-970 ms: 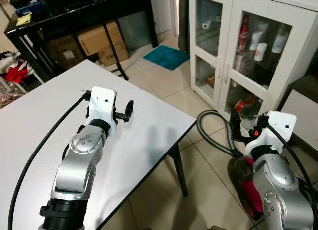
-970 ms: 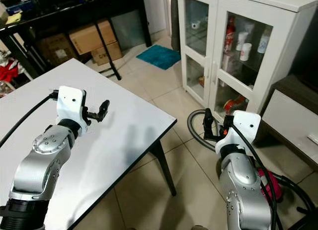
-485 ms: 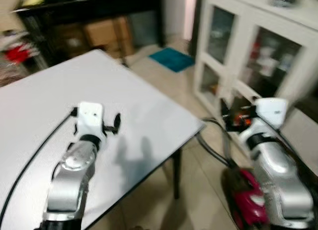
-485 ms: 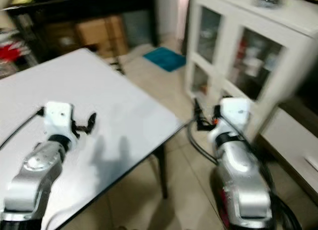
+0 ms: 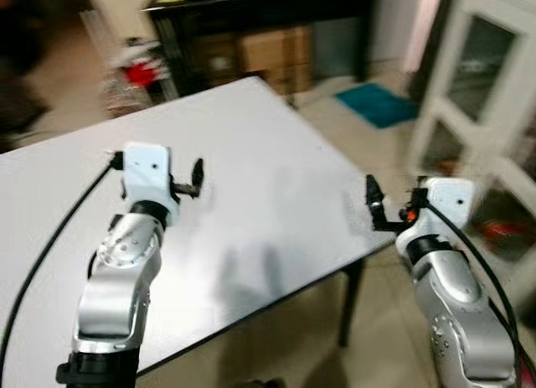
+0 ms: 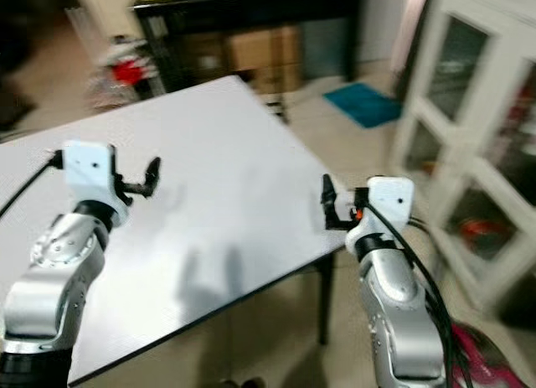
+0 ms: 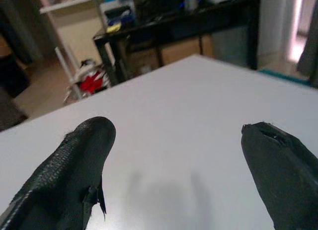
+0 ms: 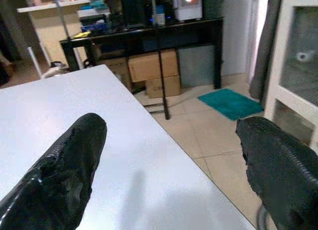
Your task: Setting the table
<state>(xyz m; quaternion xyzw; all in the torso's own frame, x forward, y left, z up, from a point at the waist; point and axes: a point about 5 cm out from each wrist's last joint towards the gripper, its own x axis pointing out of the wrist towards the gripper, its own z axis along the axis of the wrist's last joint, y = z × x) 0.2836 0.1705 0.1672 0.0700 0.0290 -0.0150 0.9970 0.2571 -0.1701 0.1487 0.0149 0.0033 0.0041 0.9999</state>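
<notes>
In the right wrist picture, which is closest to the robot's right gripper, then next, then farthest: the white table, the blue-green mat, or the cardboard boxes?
From the right gripper:
1. White table, nearest, its edge running right under the fingers.
2. Blue-green mat, next, on the tiled floor past the table's corner.
3. Cardboard boxes, farthest, stacked under the black desk at the back.

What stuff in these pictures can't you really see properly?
- White cabinet: head views are blurred and the picture's edge cuts it off, so what's behind the glass can't be told.
- Red thing beside the black desk: too small and blurry to name.
- Cardboard boxes under that desk: any print is too small to read.
- White table: its near part is covered by the arms.
</notes>
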